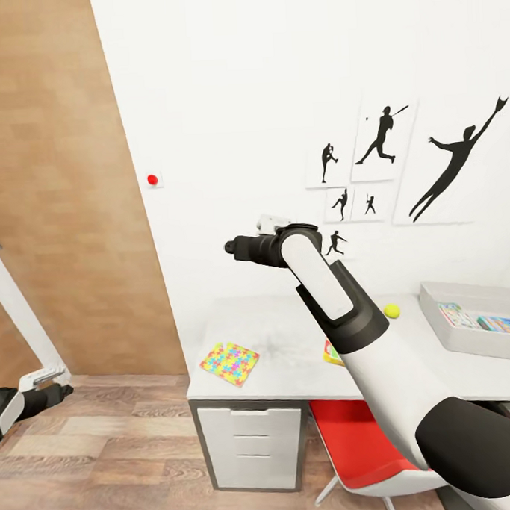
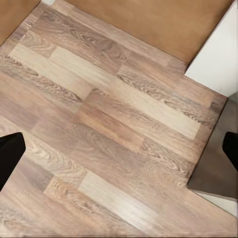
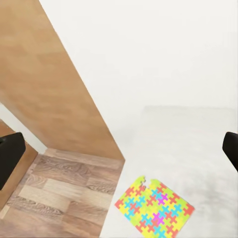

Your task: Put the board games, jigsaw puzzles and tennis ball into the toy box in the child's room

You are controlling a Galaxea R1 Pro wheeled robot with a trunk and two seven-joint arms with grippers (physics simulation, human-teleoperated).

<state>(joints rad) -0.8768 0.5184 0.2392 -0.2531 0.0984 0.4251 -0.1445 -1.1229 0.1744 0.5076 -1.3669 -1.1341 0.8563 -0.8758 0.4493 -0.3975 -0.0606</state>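
Observation:
A multicoloured jigsaw puzzle [image 1: 229, 362] [image 3: 154, 208] lies flat near the table's [image 1: 289, 343] left front corner. The tennis ball [image 1: 392, 310] rests further back on the table. At the right end stands the grey toy box [image 1: 446, 331], holding a green-bordered board game [image 1: 458, 315] and a blue one [image 1: 504, 324]. A flat yellow-edged, red-and-green item [image 1: 331, 352], probably another board game, peeks out from behind my right forearm. My right gripper [image 1: 236, 248] [image 3: 119, 153] hovers open high above the table's left part. My left gripper [image 1: 58, 383] [image 2: 119, 151] hangs open low over the wood floor.
A white three-drawer unit [image 1: 253, 442] sits under the table's left end, with a red chair [image 1: 355, 444] beside it. A brown wooden door panel [image 1: 57, 183] fills the left. A red wall button [image 1: 152, 179] and black sports silhouettes [image 1: 383, 136] are on the white wall.

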